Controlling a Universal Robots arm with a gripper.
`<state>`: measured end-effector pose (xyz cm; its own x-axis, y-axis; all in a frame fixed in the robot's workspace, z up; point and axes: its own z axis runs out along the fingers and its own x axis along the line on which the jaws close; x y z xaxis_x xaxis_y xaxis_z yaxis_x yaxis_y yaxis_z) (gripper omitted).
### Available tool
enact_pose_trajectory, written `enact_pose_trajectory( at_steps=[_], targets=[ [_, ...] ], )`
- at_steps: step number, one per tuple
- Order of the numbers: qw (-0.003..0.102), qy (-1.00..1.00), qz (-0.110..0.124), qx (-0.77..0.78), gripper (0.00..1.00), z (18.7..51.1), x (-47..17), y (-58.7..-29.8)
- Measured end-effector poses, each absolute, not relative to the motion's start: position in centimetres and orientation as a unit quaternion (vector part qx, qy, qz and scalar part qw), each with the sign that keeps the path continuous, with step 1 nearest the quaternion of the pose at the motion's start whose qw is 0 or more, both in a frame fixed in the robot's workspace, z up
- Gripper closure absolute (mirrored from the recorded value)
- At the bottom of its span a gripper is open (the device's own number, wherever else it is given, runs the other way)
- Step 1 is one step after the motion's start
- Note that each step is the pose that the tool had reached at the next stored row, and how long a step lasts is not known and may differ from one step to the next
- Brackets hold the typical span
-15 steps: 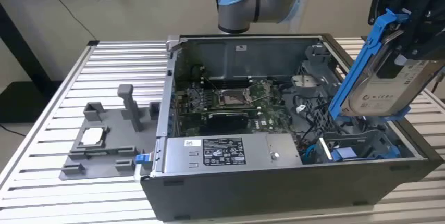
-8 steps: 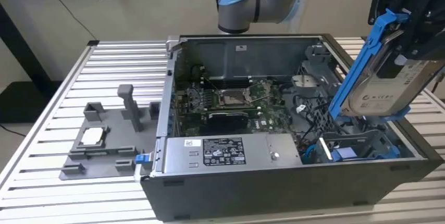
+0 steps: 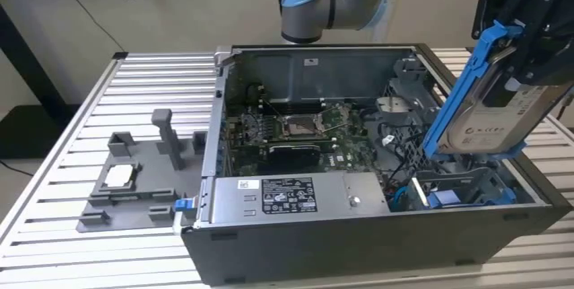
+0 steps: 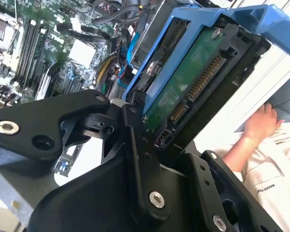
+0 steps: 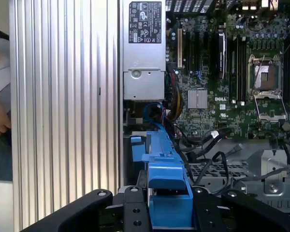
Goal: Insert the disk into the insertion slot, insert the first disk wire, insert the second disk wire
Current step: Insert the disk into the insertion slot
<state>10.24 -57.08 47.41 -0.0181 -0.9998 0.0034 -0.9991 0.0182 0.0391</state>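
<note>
The jaws are closed narrow on the flat silver-grey disk [image 3: 495,122], which is clipped in a bright blue plastic carrier frame. In the first wrist view the black metal gripper [image 5: 169,210] has a finger on each side of the blue frame. In the second wrist view the disk's green underside and connector edge sit between the black links.

In the exterior view the gripper [image 3: 529,67] holds the disk in the air, tilted. Its lower end is just above the insertion slot [image 3: 466,191], the narrow grey metal bay with blue tabs at the exterior view's right end of the open dark grey computer case [image 3: 359,242].

We judge the first step to be in hand: the disk is not yet in the bay, and neither wire is plugged into its connector edge. Seating it calls for taking out the tilt and lining the frame's edges up with the bay walls.

The disk hides the slot's mouth from us, and we cannot see where the pads meet the frame. A thin blue cable [image 5: 152,112] lies beside the silver power supply box [image 5: 144,63]; we cannot tell whether it is a disk wire. A person's hand [image 4: 260,123] shows beyond the disk, the arm cut off.
</note>
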Motion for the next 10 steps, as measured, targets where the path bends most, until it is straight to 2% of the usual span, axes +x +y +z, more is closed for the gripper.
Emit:
enact_pose_trajectory(
  at_steps=[10],
  targets=[
    [0.015,-0.712,-0.012,0.702,0.67,45.9,10.5,-57.1]
  ],
)
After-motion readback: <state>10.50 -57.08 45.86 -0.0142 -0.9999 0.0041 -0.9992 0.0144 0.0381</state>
